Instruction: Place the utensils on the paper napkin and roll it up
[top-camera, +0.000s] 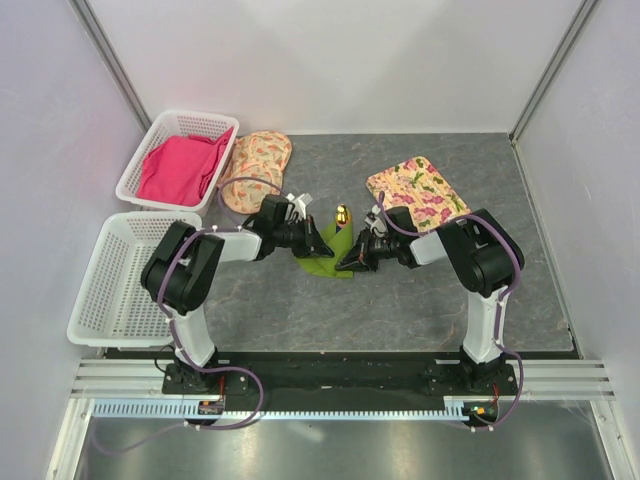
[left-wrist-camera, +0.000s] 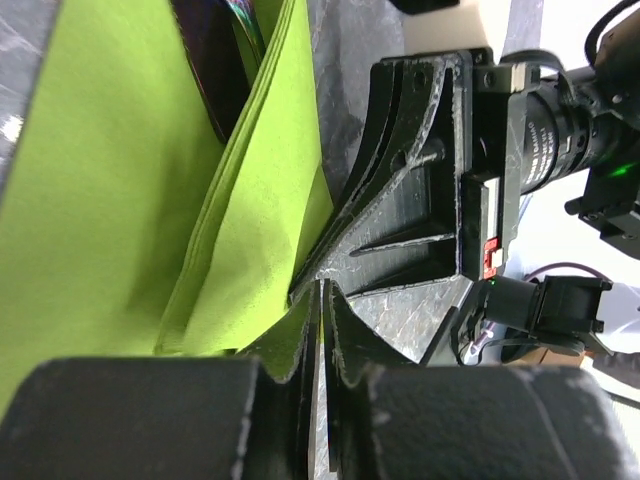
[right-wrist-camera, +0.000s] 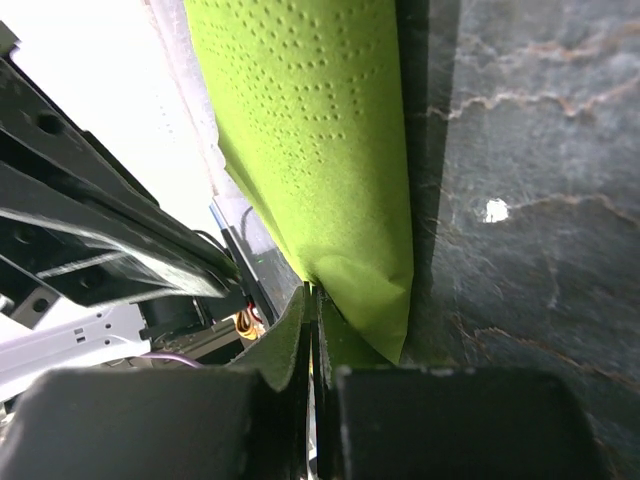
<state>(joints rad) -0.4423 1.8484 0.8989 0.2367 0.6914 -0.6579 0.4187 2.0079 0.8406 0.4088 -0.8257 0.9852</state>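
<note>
Two grippers meet at one small bundle in the top external view: the left gripper (top-camera: 318, 240) comes in from the left and the right gripper (top-camera: 352, 262) from the right, with the paper napkin (top-camera: 330, 258) folded up between them on the surface (top-camera: 420, 300). The bundle's long axis runs away from the arm bases, and the gold-ended utensil (top-camera: 342, 214) pokes out of its far end. Each arm touches the napkin, so neither is the nearer. The left wrist view shows the napkin (left-wrist-camera: 120, 200) as loose green folds rising to the left of the left gripper (left-wrist-camera: 318, 310). A dark utensil (left-wrist-camera: 212, 70) is tucked deep between two of those layers, lying along the fold. The jaws stand pressed together with only a hairline between them and a corner of the paper caught in the seam. The right gripper (left-wrist-camera: 325, 262) faces it almost tip to tip. In the right wrist view the right gripper (right-wrist-camera: 312, 320) is clamped on the napkin's lower corner, and the dimpled sheet (right-wrist-camera: 320, 150) stretches straight ahead of it as a long fold beside bare surface (right-wrist-camera: 520, 200). Any roll, I judge, has to turn across that long axis, with the utensils lying along it.
</note>
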